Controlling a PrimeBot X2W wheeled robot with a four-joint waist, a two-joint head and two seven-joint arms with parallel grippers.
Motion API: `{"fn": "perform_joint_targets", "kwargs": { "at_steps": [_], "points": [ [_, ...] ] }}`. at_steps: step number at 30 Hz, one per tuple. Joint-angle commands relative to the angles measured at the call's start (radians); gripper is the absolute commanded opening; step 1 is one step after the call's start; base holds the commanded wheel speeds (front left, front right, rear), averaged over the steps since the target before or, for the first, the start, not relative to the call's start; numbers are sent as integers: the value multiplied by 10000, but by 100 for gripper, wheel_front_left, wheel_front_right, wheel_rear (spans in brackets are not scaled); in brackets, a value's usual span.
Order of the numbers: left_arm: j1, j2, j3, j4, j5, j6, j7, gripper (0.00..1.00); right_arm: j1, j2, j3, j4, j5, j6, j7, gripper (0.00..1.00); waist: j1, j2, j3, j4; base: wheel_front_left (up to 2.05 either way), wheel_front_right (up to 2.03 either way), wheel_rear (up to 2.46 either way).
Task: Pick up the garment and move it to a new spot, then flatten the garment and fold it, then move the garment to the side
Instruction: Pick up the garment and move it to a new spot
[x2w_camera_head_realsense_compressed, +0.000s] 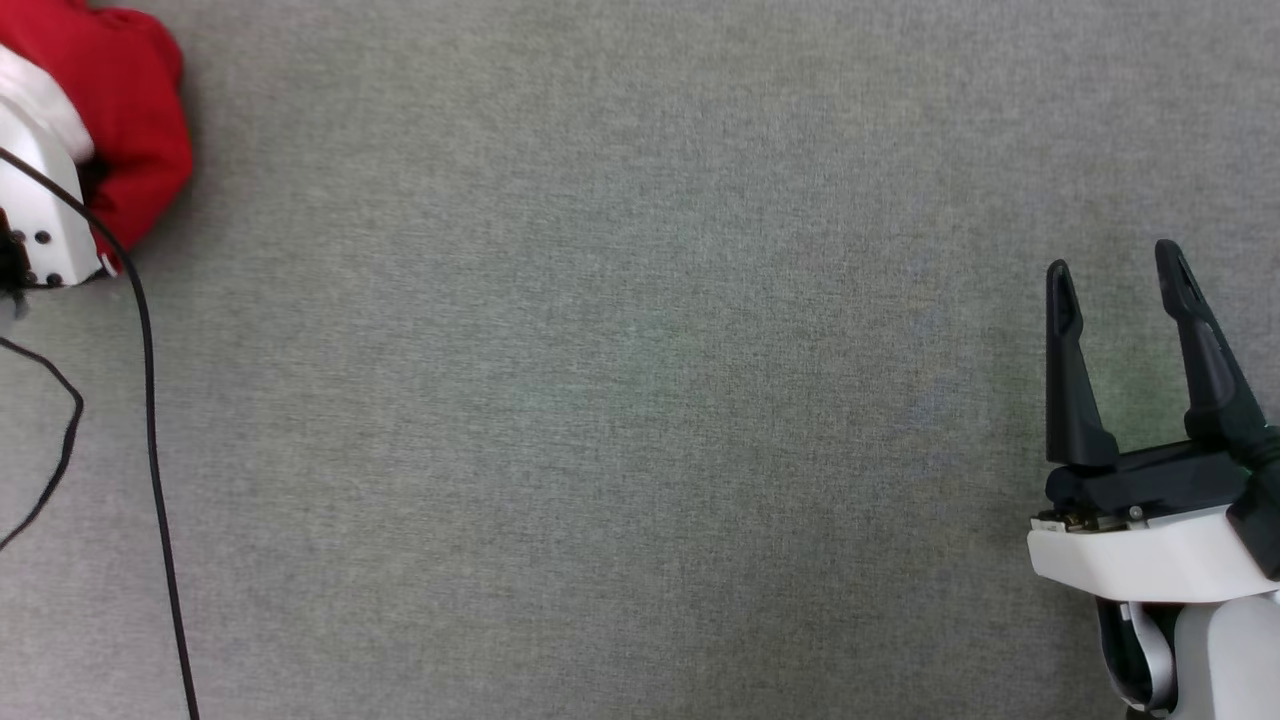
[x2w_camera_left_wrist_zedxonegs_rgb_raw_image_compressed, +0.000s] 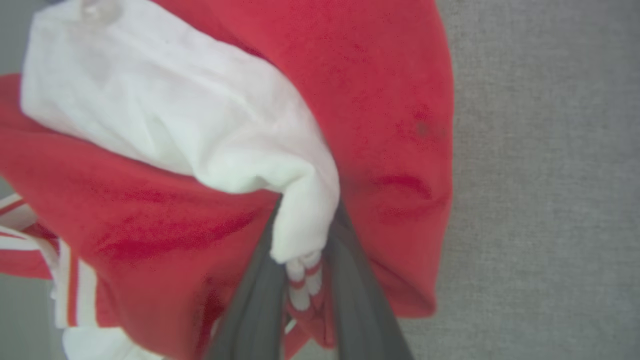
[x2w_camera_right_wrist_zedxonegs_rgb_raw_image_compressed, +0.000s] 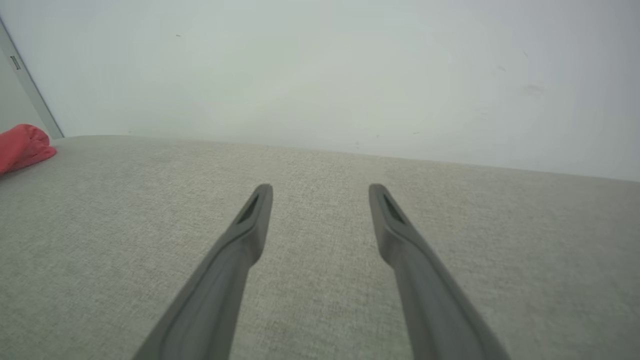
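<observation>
Left end effector (x2w_camera_left_wrist_zedxonegs_rgb_raw_image_compressed: 306, 240) is gripping the garment (x2w_camera_head_realsense_compressed: 135, 110) at ten o'clock (by sleeve trim (x2w_camera_left_wrist_zedxonegs_rgb_raw_image_compressed: 301, 286)); lifting slowly is advisable. Right end effector (x2w_camera_head_realsense_compressed: 1115, 262) is hanging released.

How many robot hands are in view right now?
2. The left hand grips the garment at the head view's upper left; the right hand, open, is at its lower right.
</observation>
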Motion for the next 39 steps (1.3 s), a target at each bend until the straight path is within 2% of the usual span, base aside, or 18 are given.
{"fn": "perform_joint_targets", "kwargs": {
  "at_steps": [1, 2, 3, 4, 6, 12, 19, 24, 31, 39],
  "points": [
    [-168, 114, -71, -32, 87, 1, -194, 0, -39, 13, 12, 41, 48, -7, -21, 100, -1, 0, -214, 80, 0, 0, 0],
    [-392, 226, -292, -167, 166, 1, -806, 0, 37, 13, 65, 106, 124, -7, -21, 100, -1, 0, -497, 161, 0, 0, 0],
    [-392, 226, -292, -167, 166, 1, -806, 0, 37, 13, 65, 106, 124, -7, -21, 100, -1, 0, -497, 161, 0, 0, 0],
    [-543, 330, -570, -297, 285, 1, -1364, 0, 129, 13, 124, 184, 200, -7, -21, 100, -1, 0, -801, 235, 0, 0, 0],
    [-710, 378, -881, -452, 404, 1, -1790, 0, 202, 13, 168, 253, 286, -7, -21, 100, -1, 0, -1114, 298, 0, 0, 0],
    [-1110, 418, -1671, -990, 603, 1, -2481, 0, 438, 13, 215, 425, 501, -7, -21, 100, -1, 0, -1849, 371, 0, 0, 0],
    [-1405, 52, -2698, -2004, 850, 1, -3073, 0, 727, 15, 257, 591, 827, -7, -21, 100, -1, 0, -2634, 168, 0, 0, 0],
    [-1381, -483, -3326, -2725, 1110, 2, -3329, 0, 810, 15, 267, 629, 978, -7, -21, 100, -1, 0, -2913, -250, 0, 0, 0],
    [-1123, -1555, -4138, -3377, 1627, 55, -3532, 0, 868, 16, 244, 636, 1140, -7, -21, 100, -1, 0, -3045, -1112, 0, 0, 0],
    [-1048, -3083, -5241, -3316, 2146, 26, -4046, 0, 848, 16, 123, 636, 1346, -7, -21, 100, -1, 0, -2887, -2065, 0, 0, 0]
  ]
}}
